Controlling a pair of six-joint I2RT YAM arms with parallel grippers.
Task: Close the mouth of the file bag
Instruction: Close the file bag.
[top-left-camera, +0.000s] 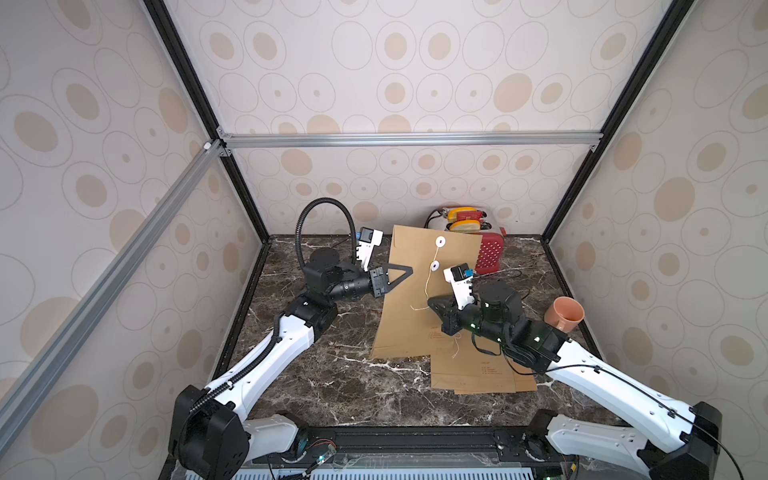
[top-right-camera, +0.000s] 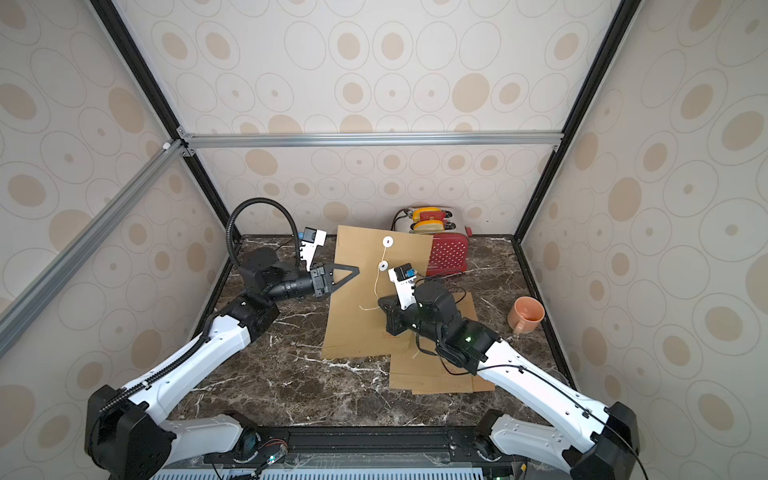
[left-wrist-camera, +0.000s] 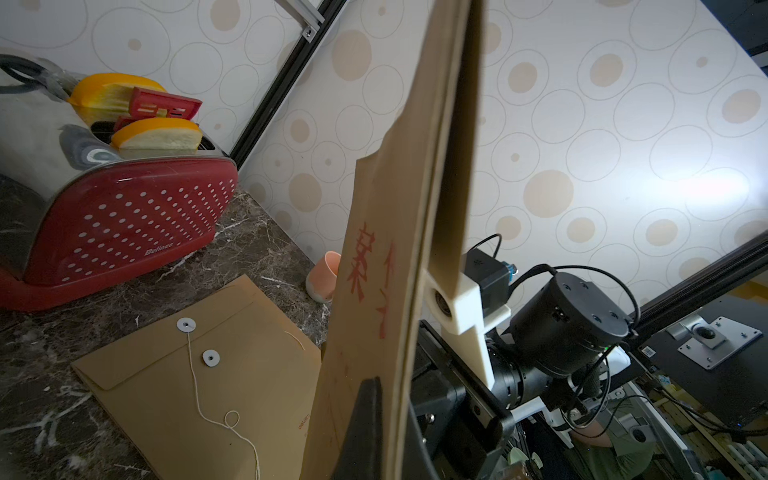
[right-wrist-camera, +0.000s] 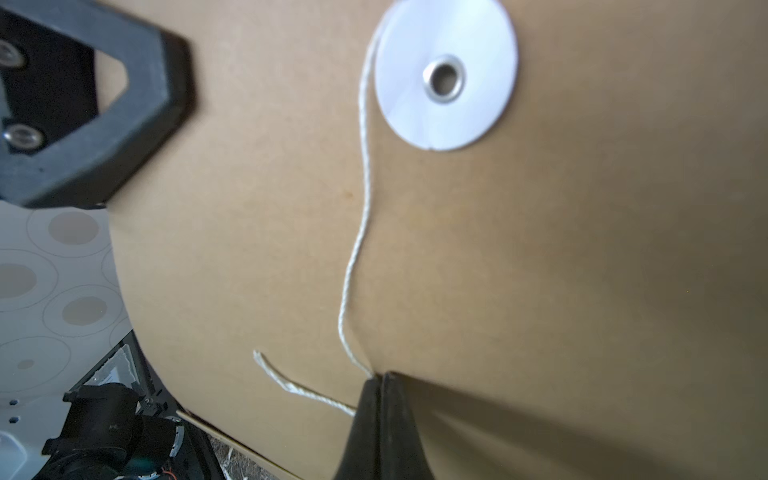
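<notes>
Over the dark marble counter (top-left-camera: 332, 374), left jaws clamp the brown paper file bag (top-left-camera: 405, 316) upright by its edge, right jaws pinch its white string (right-wrist-camera: 357, 257) below the white disc (right-wrist-camera: 446, 77); winding, seemingly just starting, needs steady tension.

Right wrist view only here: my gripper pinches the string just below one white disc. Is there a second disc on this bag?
Observer: Yes, an upper disc sits near the top edge of the file bag, above your lower disc; the string runs up to it.
Operator: Is the bag flat on the table?
Observer: No, the left gripper holds it up, tilted, by its side edge.
Operator: What lies under my arm?
Observer: A few other file bags lie flat on the table.
</notes>
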